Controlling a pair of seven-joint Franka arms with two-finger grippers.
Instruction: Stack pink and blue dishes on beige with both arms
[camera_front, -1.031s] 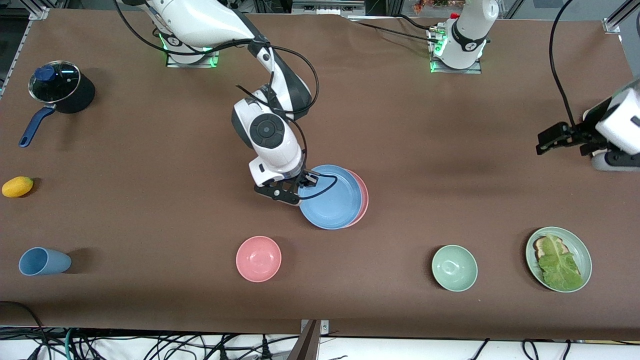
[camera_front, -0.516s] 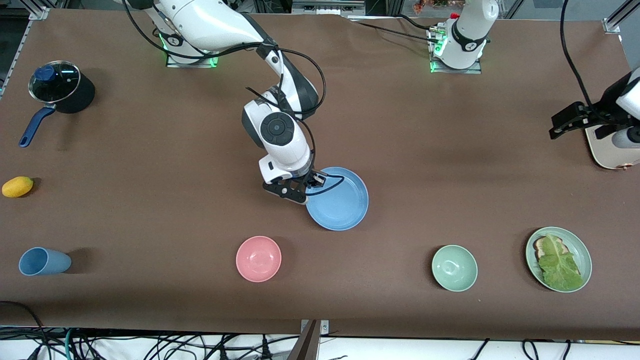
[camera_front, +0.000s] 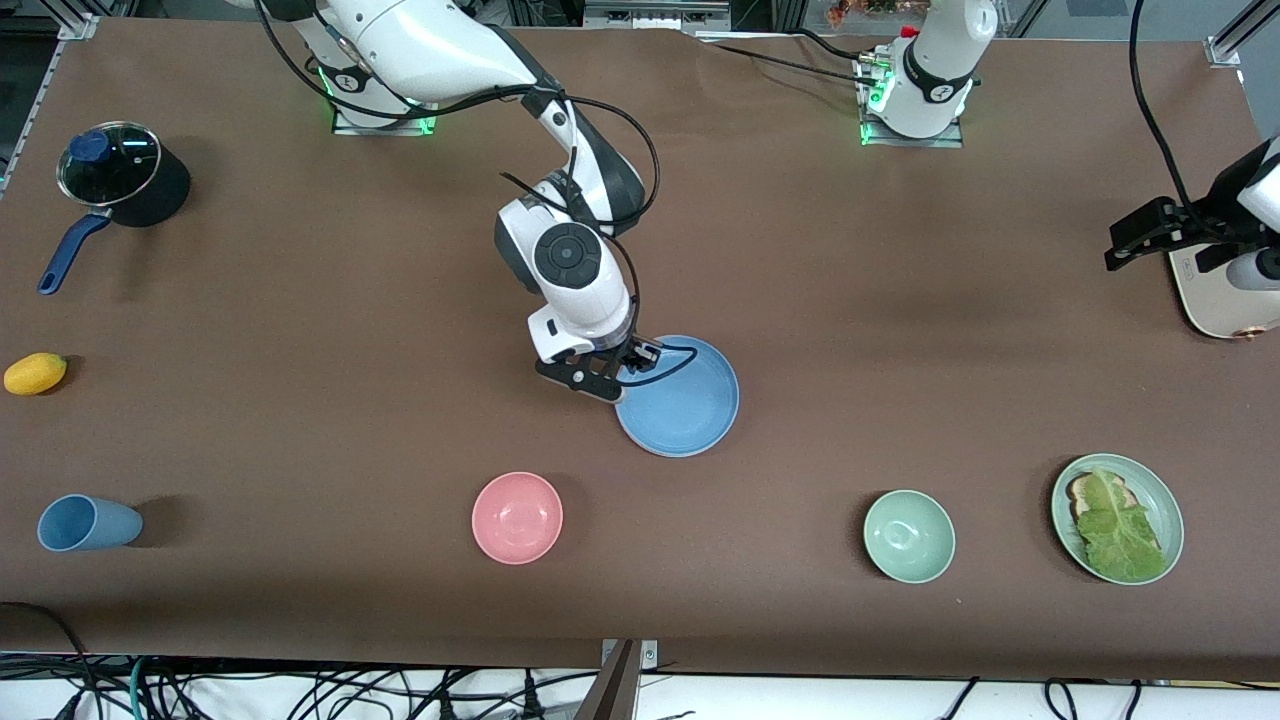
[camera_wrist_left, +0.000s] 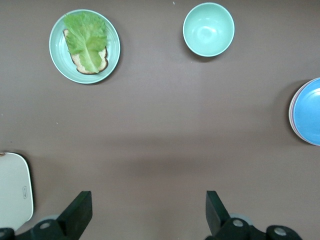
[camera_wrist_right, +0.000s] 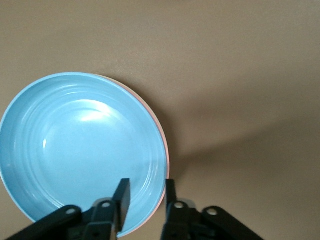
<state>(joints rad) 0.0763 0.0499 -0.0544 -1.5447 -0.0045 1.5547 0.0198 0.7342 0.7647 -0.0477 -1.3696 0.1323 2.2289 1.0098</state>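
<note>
The blue plate (camera_front: 690, 400) lies in the middle of the table, on top of the pink plate, of which only a thin rim (camera_wrist_right: 163, 137) shows. The beige plate is hidden under them. My right gripper (camera_front: 612, 378) is at the blue plate's edge on the right arm's side. It is opening at the rim, one finger (camera_wrist_right: 122, 192) inside and the other outside. My left gripper (camera_front: 1130, 240) waits open over bare table at the left arm's end, nothing between its fingers (camera_wrist_left: 80, 212). The left wrist view shows the stack (camera_wrist_left: 307, 111) farther off.
Nearer the front camera are a blue cup (camera_front: 85, 522), a pink bowl (camera_front: 517, 517), a green bowl (camera_front: 908, 536) and a pale green plate with lettuce (camera_front: 1160, 500). A lidded pot (camera_front: 120, 180) and a yellow fruit (camera_front: 35, 373) are at the right arm's end. A white flat device (camera_front: 1215, 300) lies beside the left gripper.
My right gripper has carried the blue plate toward the left arm's end until it covers the pink plate. The left arm has drawn back toward the table's end, uncovering the white device.
</note>
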